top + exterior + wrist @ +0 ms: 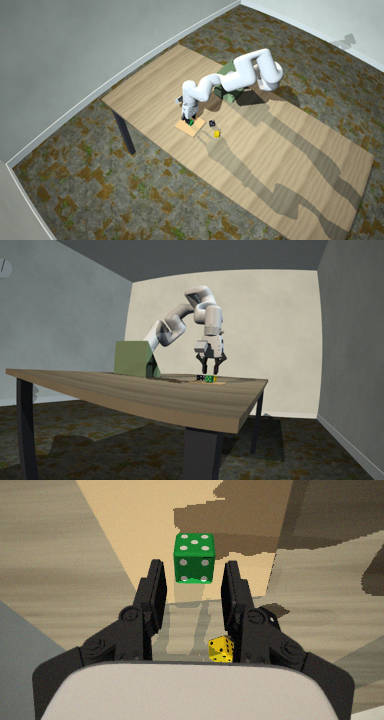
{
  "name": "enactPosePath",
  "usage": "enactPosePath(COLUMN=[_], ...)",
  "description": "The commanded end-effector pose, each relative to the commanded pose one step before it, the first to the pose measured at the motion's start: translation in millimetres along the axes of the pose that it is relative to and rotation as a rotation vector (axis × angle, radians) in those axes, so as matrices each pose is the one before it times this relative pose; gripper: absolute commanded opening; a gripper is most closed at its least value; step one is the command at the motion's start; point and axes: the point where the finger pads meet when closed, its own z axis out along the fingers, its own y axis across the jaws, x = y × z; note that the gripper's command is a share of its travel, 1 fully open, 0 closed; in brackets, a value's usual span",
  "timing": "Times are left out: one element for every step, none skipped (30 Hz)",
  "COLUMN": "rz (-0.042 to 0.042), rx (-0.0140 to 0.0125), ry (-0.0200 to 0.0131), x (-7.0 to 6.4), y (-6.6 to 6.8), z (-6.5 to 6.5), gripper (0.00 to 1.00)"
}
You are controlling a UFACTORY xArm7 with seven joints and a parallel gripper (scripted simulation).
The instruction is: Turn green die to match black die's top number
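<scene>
Gripper poised above the green die on the mat, grasping nothing.

The white arm's black two-fingered gripper hung just above the small green cube die with white pips, its fingers parted about halfway and empty, pointing straight down. The wrist view showed the die lying flat and free on the thin tan rectangular mat, four pips on its upper face, below and clear of the fingertips. The small black die with white pips sat on the bare wooden table just beside the mat, and the small yellow die with dark pips lay near it, also off the mat. A green wedge-shaped block stood at the arm's base.
</scene>
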Motion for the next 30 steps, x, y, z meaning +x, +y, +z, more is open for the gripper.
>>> enactPosePath(rz=[0.00044, 0.00000, 0.00000, 0.00000, 0.00000, 0.00000, 0.00000, 0.00000, 0.00000, 0.00000, 0.00000, 0.00000, 0.00000, 0.00000, 0.00000, 0.00001, -0.00001, 0.00001, 0.00000, 0.00000, 0.00000, 0.00001, 0.00000, 0.00000, 0.00000, 0.00001, -0.00001, 0.00001, -0.00001, 0.00000], rx=[0.00425, 0.00000, 0.00000, 0.00000, 0.00000, 0.00000, 0.00000, 0.00000, 0.00000, 0.00000, 0.00000, 0.00000, 0.00000, 0.00000, 0.00000, 0.00000, 0.00001, 0.00000, 0.00000, 0.00000, 0.00000, 0.00000, 0.00000, 0.00000, 0.00000, 0.00000, 0.00001, -0.00001, 0.00001, 0.00000], ry=[0.00243, 0.00000, 0.00000, 0.00000, 0.00000, 0.00000, 0.00000, 0.00000, 0.00000, 0.00000, 0.00000, 0.00000, 0.00000, 0.00000, 0.00000, 0.00000, -0.00001, 0.00000, 0.00000, 0.00000, 0.00000, 0.00000, 0.00000, 0.00000, 0.00000, 0.00001, -0.00001, 0.00001, -0.00001, 0.00000], x=[1.07, 0.00, 0.00, 0.00, 0.00, 0.00, 0.00, 0.00, 0.00, 0.00, 0.00, 0.00, 0.00, 0.00, 0.00, 0.00, 0.00, 0.00, 0.00, 0.00, 0.00, 0.00, 0.00, 0.00, 0.00, 0.00, 0.00, 0.00, 0.00, 0.00], y=[-1.22, 0.00, 0.00, 0.00, 0.00, 0.00, 0.00, 0.00, 0.00, 0.00, 0.00, 0.00, 0.00, 0.00, 0.00, 0.01, -0.01, 0.00, 0.00, 0.00, 0.00, 0.01, 0.00, 0.00, 0.00, 0.01, -0.01, 0.01, -0.01, 0.00], z=[-1.97, 0.00, 0.00, 0.00, 0.00, 0.00, 0.00, 0.00, -0.03, -0.21, -0.53, -0.94, -1.40, 0.00, 0.00, -1.88, -2.34, -2.76, -3.12, -3.39, -3.58, -3.66, -3.64, -3.52, -3.32, -3.02, -2.65, -2.24, -1.78, -1.33], gripper=[0.47, 0.47, 0.47, 0.47, 0.47, 0.47, 0.47, 0.47, 0.47, 0.47, 0.47, 0.47, 0.47, 0.47, 0.47, 0.47, 0.47, 0.47, 0.47, 0.47, 0.47, 0.47, 0.47, 0.47, 0.47, 0.47, 0.47, 0.47, 0.47, 0.47])
